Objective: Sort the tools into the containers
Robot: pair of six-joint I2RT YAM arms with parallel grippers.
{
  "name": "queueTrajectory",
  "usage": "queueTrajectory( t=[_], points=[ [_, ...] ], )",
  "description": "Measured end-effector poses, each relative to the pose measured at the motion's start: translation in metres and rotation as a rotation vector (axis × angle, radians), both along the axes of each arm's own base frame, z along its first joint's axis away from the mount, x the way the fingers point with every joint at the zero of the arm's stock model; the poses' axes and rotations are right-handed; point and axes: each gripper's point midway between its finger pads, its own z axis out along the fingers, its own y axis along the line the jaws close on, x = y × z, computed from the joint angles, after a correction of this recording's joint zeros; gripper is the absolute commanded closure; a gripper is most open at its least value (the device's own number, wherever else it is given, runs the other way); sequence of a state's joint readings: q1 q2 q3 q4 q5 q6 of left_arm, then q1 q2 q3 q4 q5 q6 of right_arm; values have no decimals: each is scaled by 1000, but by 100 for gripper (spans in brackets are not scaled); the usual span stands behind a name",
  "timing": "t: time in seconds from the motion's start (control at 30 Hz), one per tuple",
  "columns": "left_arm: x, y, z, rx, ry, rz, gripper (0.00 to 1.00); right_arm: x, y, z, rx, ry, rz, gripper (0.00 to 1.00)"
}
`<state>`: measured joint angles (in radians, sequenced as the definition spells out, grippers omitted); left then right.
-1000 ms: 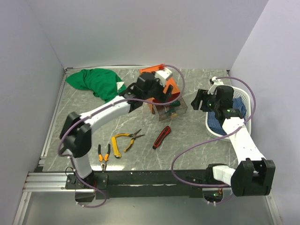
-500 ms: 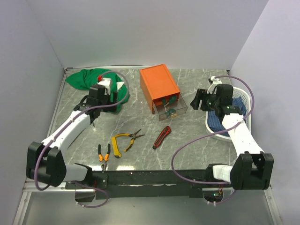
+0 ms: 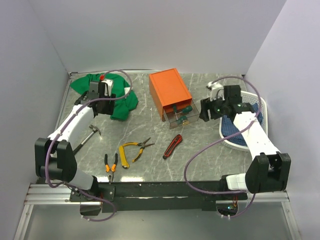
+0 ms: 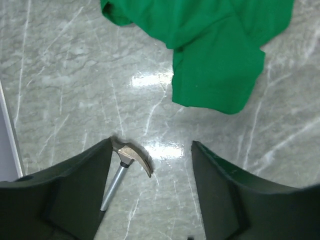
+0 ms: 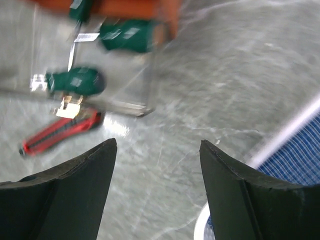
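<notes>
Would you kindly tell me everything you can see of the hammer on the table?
The hammer is small, with a shiny metal head, curved claw, silver neck and dark handle. It lies flat on the grey marbled table, apart from the green cloth, under the open left gripper, which does not touch it.

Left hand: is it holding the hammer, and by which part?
Nothing is held; the left hand is open above the hammer lying on the table.

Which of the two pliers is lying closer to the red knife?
The yellow-handled pliers. They lie just left of the red-and-black knife, while the orange-and-black pliers sit farther left, nearer the front edge.
</notes>
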<state>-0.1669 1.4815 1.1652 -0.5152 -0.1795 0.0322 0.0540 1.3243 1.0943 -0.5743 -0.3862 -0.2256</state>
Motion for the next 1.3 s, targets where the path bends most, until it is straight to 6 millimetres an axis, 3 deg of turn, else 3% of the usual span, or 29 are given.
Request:
queueTrajectory(
  t=[0.17,0.23,0.37,0.5,0.57,0.67,0.8,0.9,1.0,1.03,1.13,1.17,1.23,1.27,1.3],
  points=[
    [0,-7,7,-3,21,-59,43,-16,21,-17,-102,23,209,26],
    [9,-13,19,6,12,-83,42,-19,24,-25,-129,60,249,26],
    [46,-42,64,-34,-108,-140,33,-12,21,-26,-168,106,251,25],
    [79,-91,121,-74,-256,-243,25,-8,19,-17,-188,107,245,26],
    [102,-130,159,-117,-365,-314,24,-8,19,-17,-194,107,250,26],
    [123,-182,197,-224,-510,-414,22,-10,21,-20,-205,110,269,26],
    [137,-223,206,-396,-578,-483,22,-11,30,-23,-202,96,311,26],
    [147,-243,199,-525,-581,-525,18,-5,38,-21,-184,63,343,26],
    [145,-256,195,-607,-564,-599,18,3,46,-19,-159,16,378,25],
    [141,-261,195,-632,-554,-641,19,6,49,-18,-150,-1,386,26],
    [127,-275,196,-694,-524,-751,38,13,57,-12,-125,-53,417,29],
    [122,-279,196,-716,-506,-777,53,14,59,-10,-120,-66,427,30],
    [118,-288,192,-763,-465,-809,69,15,61,-9,-113,-101,451,34],
    [120,-292,190,-778,-449,-818,83,12,62,-9,-112,-114,465,34],
    [124,-298,184,-794,-425,-824,91,6,61,-11,-112,-126,483,34]
  ],
)
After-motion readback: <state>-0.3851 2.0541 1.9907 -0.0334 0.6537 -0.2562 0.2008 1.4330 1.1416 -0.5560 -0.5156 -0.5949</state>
